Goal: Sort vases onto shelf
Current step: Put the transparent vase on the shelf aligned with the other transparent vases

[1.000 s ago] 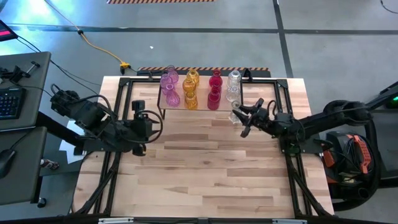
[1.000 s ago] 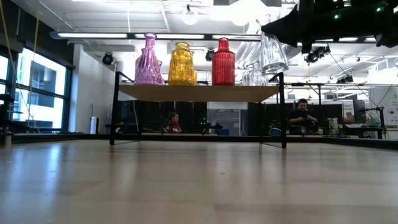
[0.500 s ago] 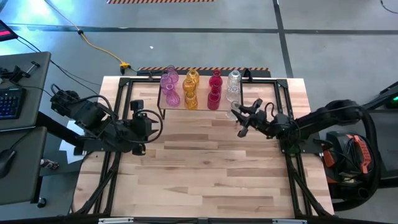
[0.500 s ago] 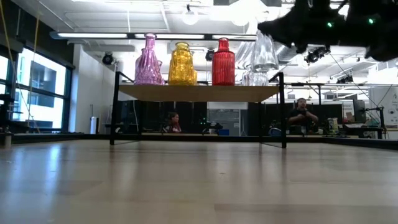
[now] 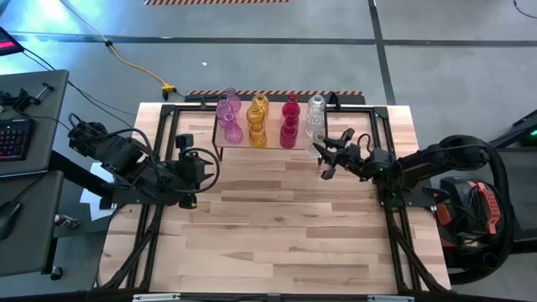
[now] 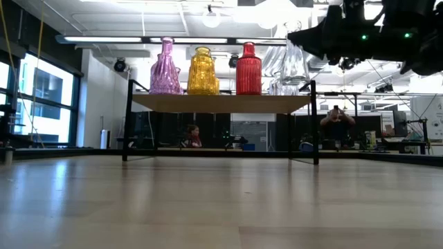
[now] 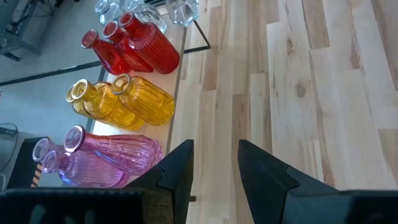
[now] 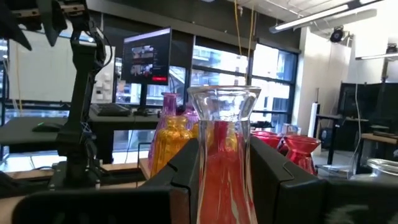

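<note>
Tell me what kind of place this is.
Probably a robotics lab or workshop: a concrete floor around the table, a desk with a keyboard, and monitors and people at workstations behind.

Pink vases (image 7: pixel 93 158), yellow vases (image 7: pixel 121 102) and red vases (image 7: pixel 134 46) stand in threes on the shelf (image 7: pixel 177 81).

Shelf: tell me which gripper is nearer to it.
Right. The right gripper, shut on a clear vase, hangs at the shelf's right end; the left gripper waits off its left end, empty.
</note>
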{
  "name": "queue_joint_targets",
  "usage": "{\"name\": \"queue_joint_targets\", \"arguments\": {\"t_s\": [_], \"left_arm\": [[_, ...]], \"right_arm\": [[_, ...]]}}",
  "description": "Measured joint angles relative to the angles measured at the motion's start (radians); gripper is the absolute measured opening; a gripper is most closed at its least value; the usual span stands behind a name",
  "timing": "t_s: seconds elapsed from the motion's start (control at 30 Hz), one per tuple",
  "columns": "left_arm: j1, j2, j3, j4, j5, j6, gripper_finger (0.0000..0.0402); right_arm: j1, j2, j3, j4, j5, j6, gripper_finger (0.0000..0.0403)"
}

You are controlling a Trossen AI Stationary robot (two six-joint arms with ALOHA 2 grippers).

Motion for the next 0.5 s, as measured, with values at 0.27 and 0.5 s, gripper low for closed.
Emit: {"name": "queue_joint_targets", "arguments": {"t_s": [0.27,0.5], "left_arm": [[0.0,0.0,0.0,0.001,0.0,0.0,0.0117],[0.0,0.0,0.0,0.0,0.001,0.001,0.0117]], "right_arm": [[-0.058,0.002,0.001,-0.023,-0.058,0.041,0.007],[-0.096,0.027,-0.009,-0.028,-0.062,0.074,0.008]]}}
